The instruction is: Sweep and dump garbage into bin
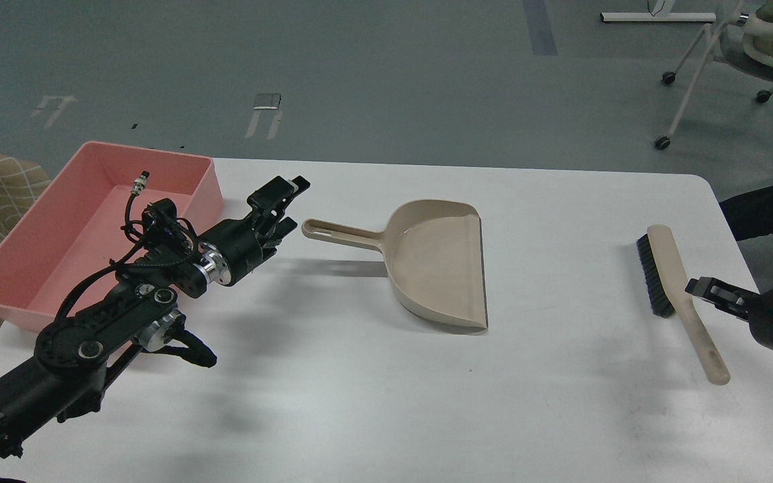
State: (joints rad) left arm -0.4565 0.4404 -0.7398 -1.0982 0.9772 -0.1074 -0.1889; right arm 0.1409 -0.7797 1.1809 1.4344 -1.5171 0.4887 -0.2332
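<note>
Bin [37,268] left, dustpan [437,265] centre, brush [672,288] right.

On the white table [373,396] our left gripper [278,204] hangs with its fingers [272,192] spread apart, just left of the dustpan's handle tip and clear of it. The beige dustpan [437,265] lies flat near the middle of the table, handle pointing toward the left edge, its open mouth toward the right edge. The pink bin [37,268] sits at the far left corner, partly hidden behind our left arm; we cannot make out any scraps inside it. Near the right edge the brush [672,285] lies on the table, bristles facing left. Our right gripper [705,290] sits just beside its handle, fingers too dark to tell apart.
</note>
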